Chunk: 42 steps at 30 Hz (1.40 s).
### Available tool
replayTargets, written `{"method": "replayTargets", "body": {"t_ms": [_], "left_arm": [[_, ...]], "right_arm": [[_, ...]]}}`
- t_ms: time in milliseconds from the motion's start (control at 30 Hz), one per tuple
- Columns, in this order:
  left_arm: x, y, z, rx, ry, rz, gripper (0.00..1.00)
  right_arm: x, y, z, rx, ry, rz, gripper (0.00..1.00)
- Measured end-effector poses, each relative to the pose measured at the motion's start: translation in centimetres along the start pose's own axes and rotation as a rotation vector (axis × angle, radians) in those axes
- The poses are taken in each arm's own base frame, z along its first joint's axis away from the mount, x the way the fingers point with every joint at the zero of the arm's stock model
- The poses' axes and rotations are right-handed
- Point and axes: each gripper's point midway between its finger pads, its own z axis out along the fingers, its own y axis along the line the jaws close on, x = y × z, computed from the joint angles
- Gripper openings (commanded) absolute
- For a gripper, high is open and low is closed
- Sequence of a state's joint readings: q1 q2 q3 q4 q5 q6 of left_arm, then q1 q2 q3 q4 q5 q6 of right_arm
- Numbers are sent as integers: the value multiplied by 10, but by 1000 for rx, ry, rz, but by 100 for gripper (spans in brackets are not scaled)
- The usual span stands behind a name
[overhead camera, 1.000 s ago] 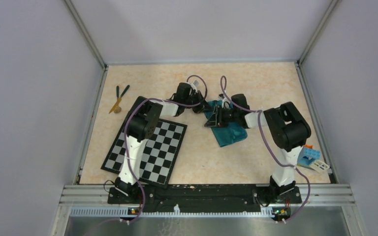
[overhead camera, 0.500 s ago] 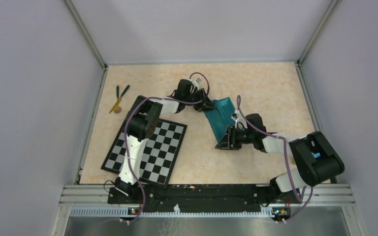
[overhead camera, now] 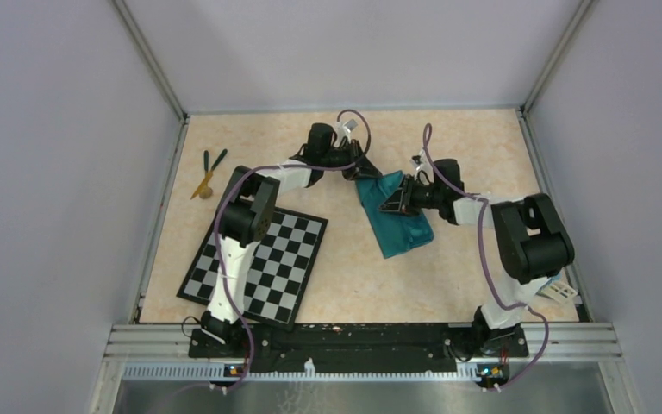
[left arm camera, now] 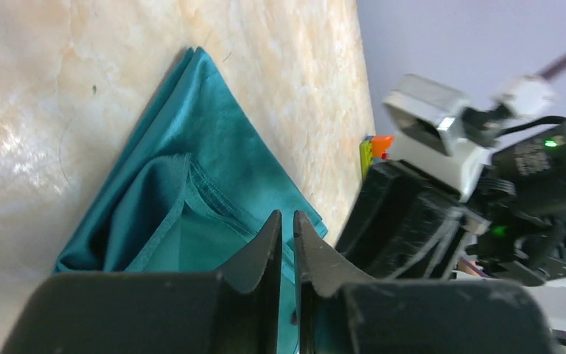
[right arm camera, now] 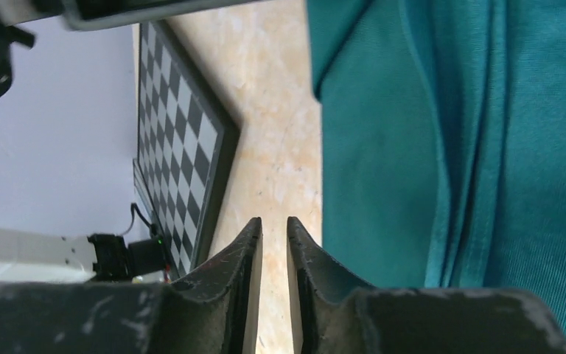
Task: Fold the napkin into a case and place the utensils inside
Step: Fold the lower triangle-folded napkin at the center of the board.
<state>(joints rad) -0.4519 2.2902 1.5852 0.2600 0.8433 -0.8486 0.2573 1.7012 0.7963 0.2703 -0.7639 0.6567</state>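
Teal-green and soft, the cloth napkin (overhead camera: 401,226) lies loosely folded. Your left gripper (left arm camera: 285,221) pinches a raised layer; your right gripper (right arm camera: 274,225) sits closed, empty, just beside it.

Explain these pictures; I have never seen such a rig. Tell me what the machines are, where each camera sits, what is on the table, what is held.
These are two robot arms bolted at the table's near edge, the left arm and the right arm, each ending in a two-finger gripper. The wide picture comes from a fixed camera above and behind them; the other two come from cameras on the wrists. On the beige marbled table lie a folded teal-green cloth napkin, a black-and-white checkerboard mat and two slim stick utensils. The left gripper is nearly shut over the napkin; whether it pinches cloth is unclear. The right gripper is nearly shut with only bare table showing between its fingers.
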Motion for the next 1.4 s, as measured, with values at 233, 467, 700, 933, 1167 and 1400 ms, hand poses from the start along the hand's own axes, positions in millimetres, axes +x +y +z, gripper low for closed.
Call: {"method": "replayTargets", "body": {"t_ms": [233, 467, 700, 933, 1167, 1400], "left_arm": [[-7, 8, 8, 35, -1, -3, 7], [2, 32, 15, 20, 15, -46, 37], [8, 37, 6, 20, 14, -41, 42], [9, 34, -11, 6, -3, -36, 36], [0, 30, -16, 0, -29, -20, 26], [-8, 40, -8, -8, -44, -18, 24]], "right_arm": [[2, -28, 20, 35, 30, 91, 6], [-16, -41, 32, 74, -19, 98, 15], [-46, -54, 50, 118, -84, 98, 20], [-68, -58, 60, 135, -135, 100, 13], [-82, -64, 66, 154, -169, 135, 5], [-89, -75, 67, 167, -192, 194, 6]]}}
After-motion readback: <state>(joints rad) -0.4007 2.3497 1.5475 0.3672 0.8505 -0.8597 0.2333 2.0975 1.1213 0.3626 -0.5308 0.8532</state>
